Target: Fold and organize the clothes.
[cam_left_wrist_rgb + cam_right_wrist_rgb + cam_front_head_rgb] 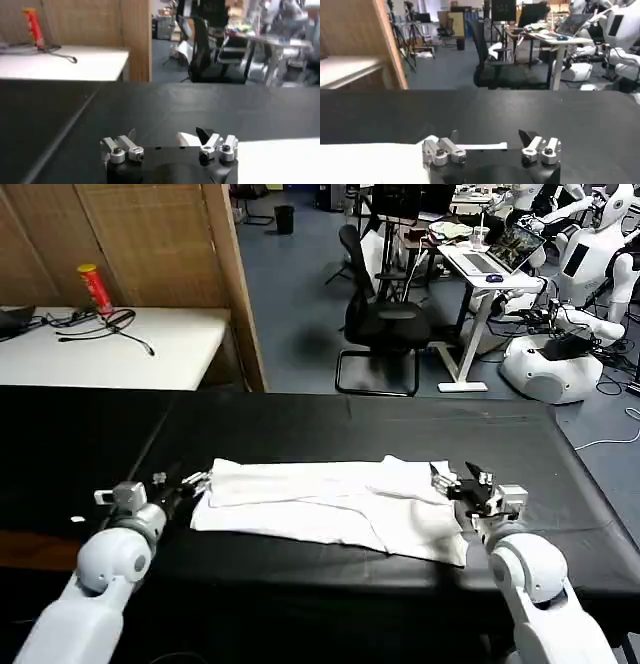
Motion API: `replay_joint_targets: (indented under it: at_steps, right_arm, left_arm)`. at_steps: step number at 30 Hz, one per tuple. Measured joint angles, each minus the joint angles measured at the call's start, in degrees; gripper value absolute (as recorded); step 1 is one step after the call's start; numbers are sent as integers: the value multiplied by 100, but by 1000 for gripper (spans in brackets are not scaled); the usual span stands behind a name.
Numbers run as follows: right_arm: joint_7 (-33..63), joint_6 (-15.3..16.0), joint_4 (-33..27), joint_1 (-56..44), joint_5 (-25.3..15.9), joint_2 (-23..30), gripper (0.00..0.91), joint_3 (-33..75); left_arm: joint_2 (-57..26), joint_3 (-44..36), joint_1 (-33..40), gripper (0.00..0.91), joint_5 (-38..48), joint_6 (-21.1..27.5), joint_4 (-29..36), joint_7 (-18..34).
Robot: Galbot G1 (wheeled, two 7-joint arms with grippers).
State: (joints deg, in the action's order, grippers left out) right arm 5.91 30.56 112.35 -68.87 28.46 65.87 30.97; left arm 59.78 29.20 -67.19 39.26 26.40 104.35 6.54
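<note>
The clothes are one white T-shirt (320, 499), lying as a long, partly folded band across the middle of the black table (330, 424). My left gripper (190, 481) sits low at the shirt's left end. In the left wrist view it (167, 136) is open, with a white corner of the shirt (187, 140) between the jaws and nothing clamped. My right gripper (452, 476) is moving just above the shirt's right end. It (488, 136) is open in the right wrist view, with a thin white edge of the shirt (480, 146) just below the jaws.
Behind the black table, at the back left, stands a white table (150, 354) with a red can (95, 287) and cables, next to a wooden screen (150, 234). An office chair (385, 324), a desk and white robots (560, 354) stand farther back.
</note>
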Motion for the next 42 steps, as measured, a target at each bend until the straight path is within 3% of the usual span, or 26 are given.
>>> replay_joint_targets:
  at_steps: [13,14,16,18,25,33,42]
  right_arm:
    - [5,17,121,-13,-1,-25,878,-37]
    - [7,18,122,-13,-1,-24,878,-37]
    - [8,17,122,-13,-3,-22,878,-31]
    - [6,16,122,-16,-11,-16,878,-24]
    - [-16,13,131,-15,-41,13,878,-34]
    - [-37,12,165,25,-86,-7,878,-34]
    - [-35,23,228,-2,-85,9,878,-14]
  left_arm:
    - [544,-45,-355,878,-746,-149,-152,-213]
    - [565,-53,-348,780,-786,-150,-180,-216]
    - [592,-63,-338,429,-819,-154,-218,-226]
    - [620,-90,-335,205,-924,-167,-241,-238]
    - [688,-218,-366,10,-1295,-177,-267,-369]
    - [642,-258,-335,0,-1201,24,-276,-501]
    - [105,-8,-466,0,-2380,-157,-109,-681]
